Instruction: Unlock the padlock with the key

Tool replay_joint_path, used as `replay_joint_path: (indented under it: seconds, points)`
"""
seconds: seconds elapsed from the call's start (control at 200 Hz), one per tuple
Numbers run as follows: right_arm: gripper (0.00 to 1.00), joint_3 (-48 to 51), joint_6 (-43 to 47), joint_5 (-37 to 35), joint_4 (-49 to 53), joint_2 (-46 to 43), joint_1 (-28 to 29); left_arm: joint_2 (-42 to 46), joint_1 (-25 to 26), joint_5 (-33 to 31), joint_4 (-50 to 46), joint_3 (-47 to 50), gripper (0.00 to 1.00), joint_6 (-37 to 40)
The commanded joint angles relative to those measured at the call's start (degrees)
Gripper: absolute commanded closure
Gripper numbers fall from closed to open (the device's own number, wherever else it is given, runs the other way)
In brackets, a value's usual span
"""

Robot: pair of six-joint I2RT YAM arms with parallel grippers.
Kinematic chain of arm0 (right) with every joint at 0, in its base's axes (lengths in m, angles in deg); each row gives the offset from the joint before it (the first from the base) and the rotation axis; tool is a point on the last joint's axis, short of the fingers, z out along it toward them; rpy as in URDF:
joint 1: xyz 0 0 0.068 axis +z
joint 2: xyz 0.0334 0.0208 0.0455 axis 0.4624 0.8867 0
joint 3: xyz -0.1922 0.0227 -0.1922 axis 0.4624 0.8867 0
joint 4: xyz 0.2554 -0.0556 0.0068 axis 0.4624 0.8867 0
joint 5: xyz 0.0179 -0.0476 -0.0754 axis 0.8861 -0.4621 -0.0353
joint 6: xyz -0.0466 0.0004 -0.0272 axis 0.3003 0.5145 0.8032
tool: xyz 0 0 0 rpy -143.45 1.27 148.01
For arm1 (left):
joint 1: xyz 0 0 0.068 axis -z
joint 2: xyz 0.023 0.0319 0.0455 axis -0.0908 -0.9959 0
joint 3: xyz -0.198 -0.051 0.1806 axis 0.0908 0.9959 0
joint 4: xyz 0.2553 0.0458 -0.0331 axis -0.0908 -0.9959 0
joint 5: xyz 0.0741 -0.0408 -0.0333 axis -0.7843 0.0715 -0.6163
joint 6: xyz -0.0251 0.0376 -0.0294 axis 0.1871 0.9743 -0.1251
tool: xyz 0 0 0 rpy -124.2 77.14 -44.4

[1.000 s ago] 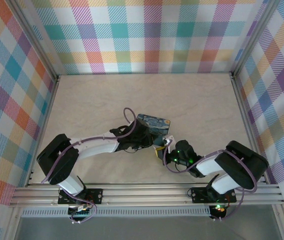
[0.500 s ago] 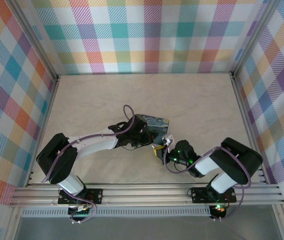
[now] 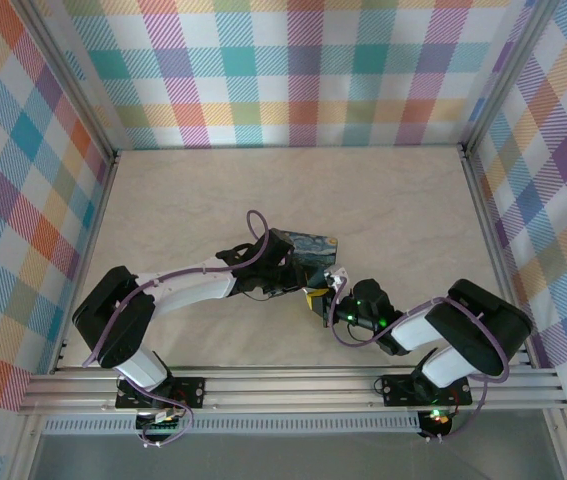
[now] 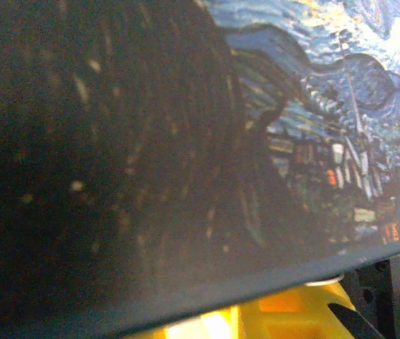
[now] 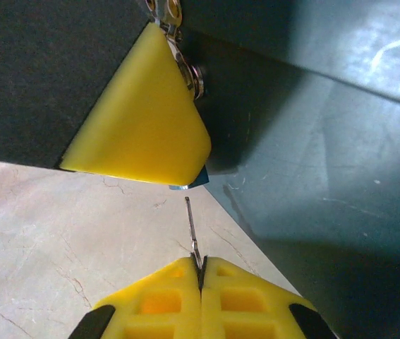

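The key (image 5: 193,226) is a thin pale metal blade, seen edge-on and upright, pinched between the yellow fingers of my shut right gripper (image 5: 201,272). Its tip stands just short of the padlock (image 5: 189,186), a tiny blue corner peeking out below a yellow finger (image 5: 143,120) of my left gripper. That gripper (image 3: 308,290) is closed on the padlock at the front edge of the starry-night box (image 3: 313,250). Most of the lock body is hidden. In the top view my right gripper (image 3: 325,305) sits right beside it.
The printed box lid (image 4: 291,141) lies close over the left wrist camera, with a yellow finger (image 4: 284,318) under its edge. Dark box walls (image 5: 312,141) rise right of the key. A metal hasp (image 5: 178,42) hangs at the box corner. Checked walls (image 3: 23,200) ring the beige table (image 3: 183,190).
The box looks tipped slightly more on edge in my left gripper's hold. The right gripper has stayed shut on the key and edged a little closer to the lock.
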Motion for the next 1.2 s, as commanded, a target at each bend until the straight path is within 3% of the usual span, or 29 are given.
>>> replay_joint_path:
  seconds: [0.0,1.195]
  points:
    - [1.00,0.86,-0.52,0.78,-3.08,0.01,-0.28,-0.07,-0.39,0.42,1.06,-1.22,0.78,0.64]
    - [1.00,0.71,-2.85,0.64,-11.41,4.98,-1.17,-0.57,-0.43,0.84,2.81,-0.11,0.78,-0.39]
